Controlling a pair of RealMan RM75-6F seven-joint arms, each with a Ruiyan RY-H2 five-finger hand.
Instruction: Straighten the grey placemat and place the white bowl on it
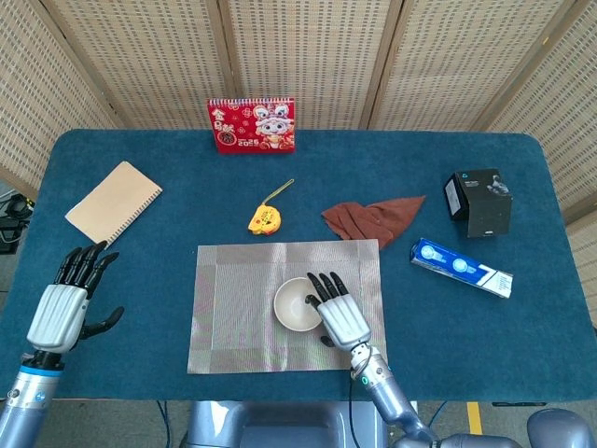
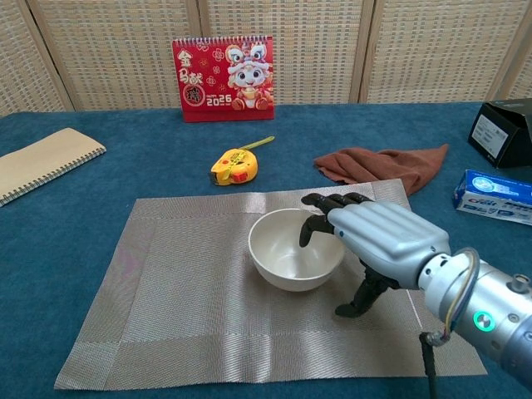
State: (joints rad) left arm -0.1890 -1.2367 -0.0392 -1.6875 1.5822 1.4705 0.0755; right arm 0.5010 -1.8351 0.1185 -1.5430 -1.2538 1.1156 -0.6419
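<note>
Placemat (image 2: 191, 291) grey, woven, paler border bands; bowl (image 2: 295, 248) off-white, plain; table (image 1: 149, 219) dark blue; calendar (image 1: 251, 124) red, cartoon print; tape measure (image 1: 264, 219) yellow; cloth (image 1: 373, 218) rust brown; notebook (image 1: 113, 202) tan; box (image 1: 479, 202) black.

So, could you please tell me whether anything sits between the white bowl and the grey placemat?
Nothing visible does. The white bowl already sits upright on the grey woven placemat, near its middle, with the right hand at its rim.
</note>
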